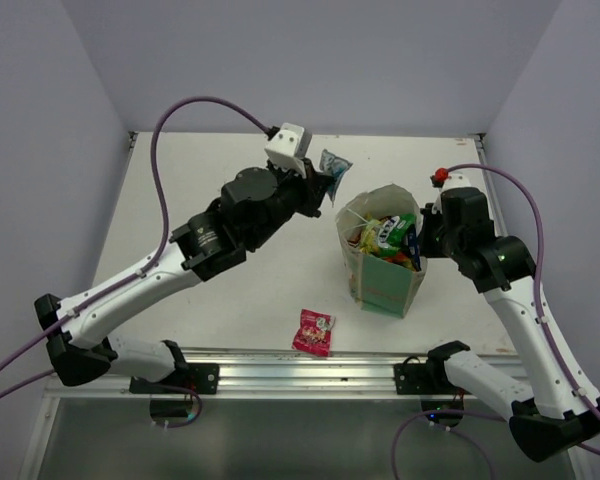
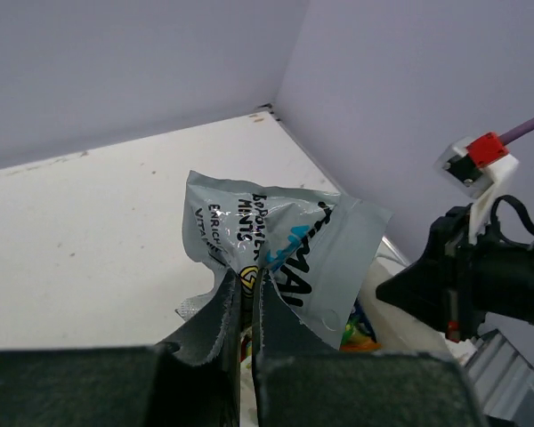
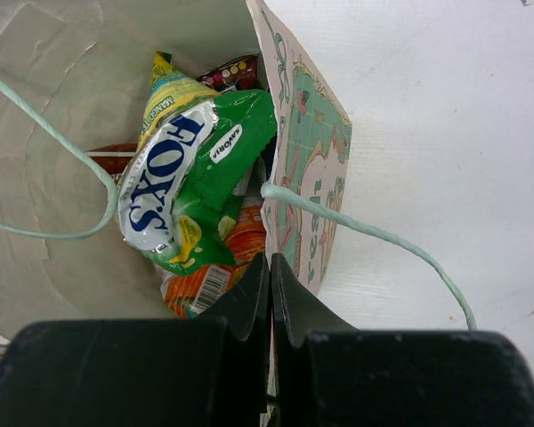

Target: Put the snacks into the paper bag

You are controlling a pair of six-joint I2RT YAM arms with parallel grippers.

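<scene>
the left gripper (image 1: 315, 180) is clenched on a silvery-blue packet (image 1: 333, 163), pinching it near one edge so that most of the foil fans out past the fingertips (image 2: 236, 307). it is held up off the table (image 1: 230, 290). the paper bag (image 1: 388, 285) stands upright to that gripper's right and a little back toward the arm bases. its open mouth is just beside the held packet, not under it. my judgement is that the coming move is a short carry rightward and back until the packet hangs over the mouth, then a release.

a pink packet (image 1: 314, 331) lies flat on the table, much nearer the arm bases than the left gripper and near the front edge, not yet bagged.

inside the bag a green packet (image 3: 196, 178) lies on top of several others. the right gripper (image 3: 269, 267) is at the bag's far-right rim with its jaws pressed together, apparently nipping the printed wall (image 3: 311, 178) to steady it, though the paper between them is hard to make out. the left arm is the one placed for the drop.
</scene>
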